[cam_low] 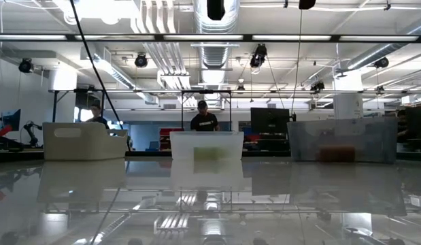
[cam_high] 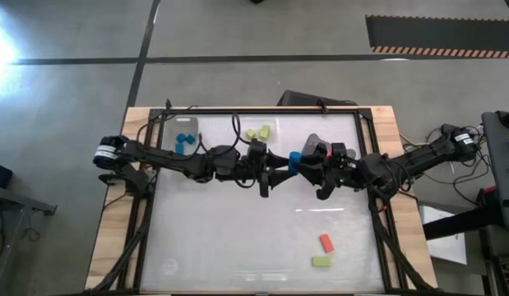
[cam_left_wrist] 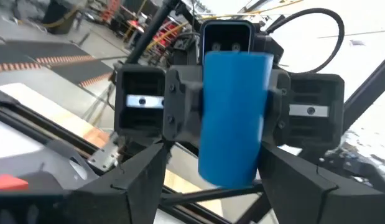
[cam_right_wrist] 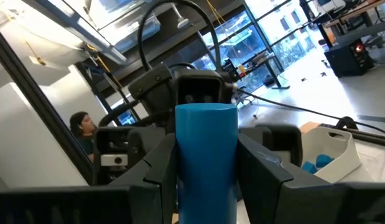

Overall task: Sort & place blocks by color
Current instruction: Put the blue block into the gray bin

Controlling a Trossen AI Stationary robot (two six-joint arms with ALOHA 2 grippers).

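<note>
4 blue blocks [cam_high: 185,142], 3 yellow-green blocks [cam_high: 257,132], 2 red-orange blocks [cam_high: 326,242], 2 grippers.

This is a robotics lab in an open industrial hall. Bare ducts [cam_low: 213,17] and strip lights run under the ceiling. People [cam_low: 204,117] sit at monitors [cam_low: 269,120] behind the worktop [cam_low: 210,204]. Hazard tape [cam_high: 439,51] marks the concrete floor [cam_high: 73,82], and bins [cam_low: 84,141] line the worktop's far edge.
</note>
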